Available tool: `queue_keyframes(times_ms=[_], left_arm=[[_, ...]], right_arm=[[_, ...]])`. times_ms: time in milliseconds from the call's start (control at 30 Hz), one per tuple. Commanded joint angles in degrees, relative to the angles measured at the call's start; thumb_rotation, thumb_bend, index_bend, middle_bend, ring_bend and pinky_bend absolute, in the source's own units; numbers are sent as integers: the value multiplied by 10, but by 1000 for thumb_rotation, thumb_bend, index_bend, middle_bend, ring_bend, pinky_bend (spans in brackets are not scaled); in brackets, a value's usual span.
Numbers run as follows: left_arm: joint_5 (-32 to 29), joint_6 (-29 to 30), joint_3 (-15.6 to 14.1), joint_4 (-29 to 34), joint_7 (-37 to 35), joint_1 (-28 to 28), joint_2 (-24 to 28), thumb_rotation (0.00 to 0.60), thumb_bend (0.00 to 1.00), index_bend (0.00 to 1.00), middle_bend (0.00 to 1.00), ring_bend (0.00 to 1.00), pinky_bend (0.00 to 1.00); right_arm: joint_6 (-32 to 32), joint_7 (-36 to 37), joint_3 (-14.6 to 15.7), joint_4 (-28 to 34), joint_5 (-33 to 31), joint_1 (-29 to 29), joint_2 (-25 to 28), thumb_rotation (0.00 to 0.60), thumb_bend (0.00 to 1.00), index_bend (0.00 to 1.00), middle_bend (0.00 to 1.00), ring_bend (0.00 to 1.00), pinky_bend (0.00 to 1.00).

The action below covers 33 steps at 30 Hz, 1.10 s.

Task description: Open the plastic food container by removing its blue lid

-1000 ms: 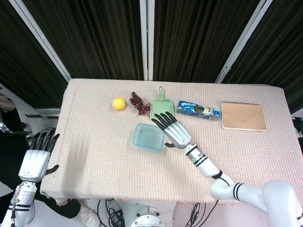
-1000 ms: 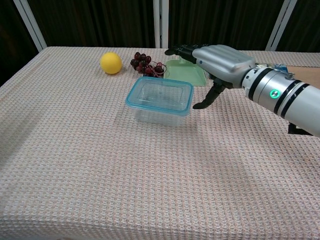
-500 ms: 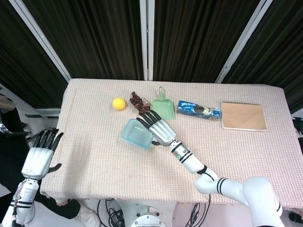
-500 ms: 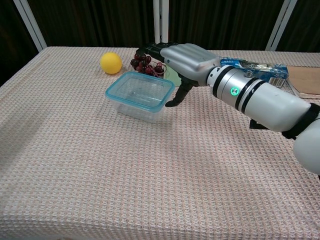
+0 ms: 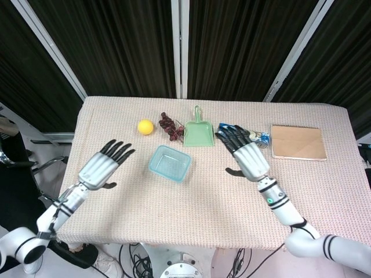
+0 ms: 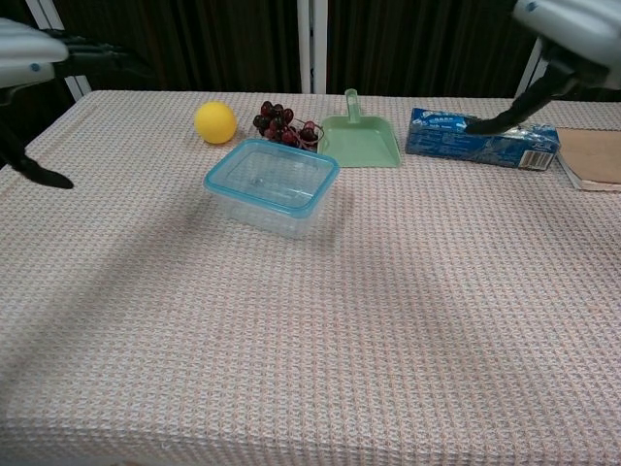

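both hands, left hand (image 5: 103, 168) and right hand (image 5: 249, 156), hover spread beside the clear container (image 5: 170, 163), blue lid (image 6: 272, 177) on.

Cloth-covered table (image 5: 116, 197): container (image 5: 169, 163), lemon (image 5: 145, 127), dustpan (image 5: 198, 132).

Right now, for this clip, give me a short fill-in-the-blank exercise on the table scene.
1. The blue lid is still ____ the plastic container.
2. Both the left hand and the right hand hold ____.
3. The fruit beside the grapes is a yellow ____.
4. The dustpan is coloured ____.

Missing words: on; nothing; lemon; green
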State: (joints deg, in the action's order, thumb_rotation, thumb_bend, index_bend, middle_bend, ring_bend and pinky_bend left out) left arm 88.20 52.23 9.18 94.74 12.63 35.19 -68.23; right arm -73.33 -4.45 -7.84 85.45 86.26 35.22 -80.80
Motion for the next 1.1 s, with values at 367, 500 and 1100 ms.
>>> queue_keyframes(times_ms=[367, 500, 1100], left_arm=[[-246, -291, 41, -98, 80, 266, -93, 600, 42, 13, 0, 0, 0], [-320, -290, 16, -126, 103, 310, -112, 600, 42, 11, 0, 0, 0], [-481, -272, -96, -138, 111, 408, -116, 600, 42, 10, 0, 0, 9]], right_arm=[[-48, 20, 33, 43, 8, -80, 61, 600, 0, 0, 9, 0, 0], [-48, 32, 34, 30, 14, -84, 54, 600, 0, 0, 9, 0, 0], [-36, 58, 34, -5, 24, -94, 37, 600, 0, 0, 9, 0, 0]])
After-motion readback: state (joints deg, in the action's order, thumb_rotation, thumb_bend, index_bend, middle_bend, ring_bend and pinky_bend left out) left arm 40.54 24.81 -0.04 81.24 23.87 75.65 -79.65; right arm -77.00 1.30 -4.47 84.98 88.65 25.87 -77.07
